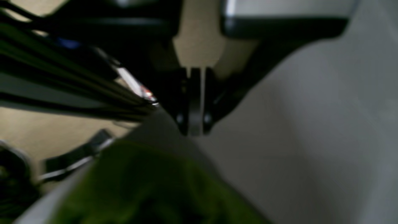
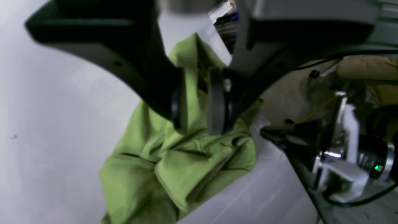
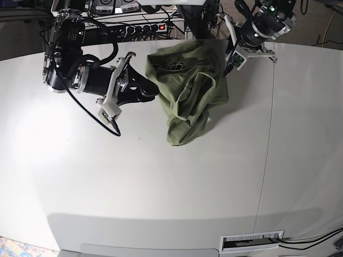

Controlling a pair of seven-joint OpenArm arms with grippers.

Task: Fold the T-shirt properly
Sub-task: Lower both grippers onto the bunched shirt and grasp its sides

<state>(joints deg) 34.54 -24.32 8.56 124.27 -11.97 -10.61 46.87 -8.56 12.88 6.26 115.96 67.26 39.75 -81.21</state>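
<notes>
The olive-green T-shirt (image 3: 187, 96) lies crumpled in a heap at the far middle of the white table (image 3: 161, 187). My right gripper (image 3: 155, 92) reaches in from the heap's left side. In the right wrist view a fold of the T-shirt (image 2: 186, 165) runs up between the fingers of the right gripper (image 2: 197, 124), which is part open. My left gripper (image 3: 229, 56) sits at the heap's far right corner. In the blurred left wrist view the left gripper (image 1: 195, 130) has its jaws together, with the T-shirt (image 1: 149, 186) just below the tips. No cloth shows between them.
A power strip and cables (image 3: 144, 27) run along the table's far edge behind the shirt. A seam (image 3: 268, 134) crosses the table on the right. A slotted plate (image 3: 252, 241) sits at the near edge. Dark stand hardware (image 2: 342, 155) shows beyond the table edge.
</notes>
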